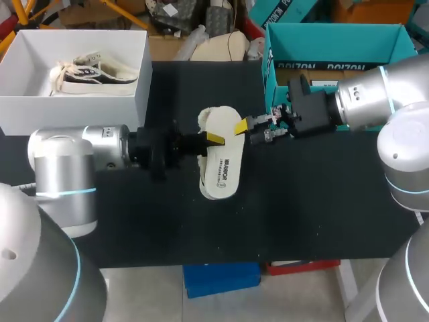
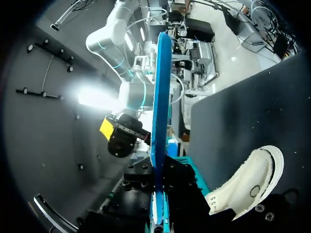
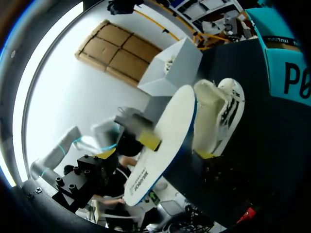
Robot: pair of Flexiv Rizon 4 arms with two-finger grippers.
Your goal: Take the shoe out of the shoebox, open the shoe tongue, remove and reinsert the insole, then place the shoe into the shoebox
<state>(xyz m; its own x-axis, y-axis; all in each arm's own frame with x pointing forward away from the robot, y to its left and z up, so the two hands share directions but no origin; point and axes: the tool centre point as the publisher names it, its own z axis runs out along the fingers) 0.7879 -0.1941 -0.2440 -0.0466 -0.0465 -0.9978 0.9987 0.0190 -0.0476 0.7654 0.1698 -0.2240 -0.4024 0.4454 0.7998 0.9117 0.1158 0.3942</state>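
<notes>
Head view: even overhead light, no hard shadows. The black table (image 1: 315,201) soaks up the light, so little surface detail shows. The white shoebox (image 1: 40,111) at the far-left corner is v. bright, and the insole (image 1: 221,171) mid-table is nearly as pale. Left wrist view: big white glare blooms beside the right arm (image 2: 131,94). Right wrist view: blown-out white band behind; insole face well lit.
</notes>
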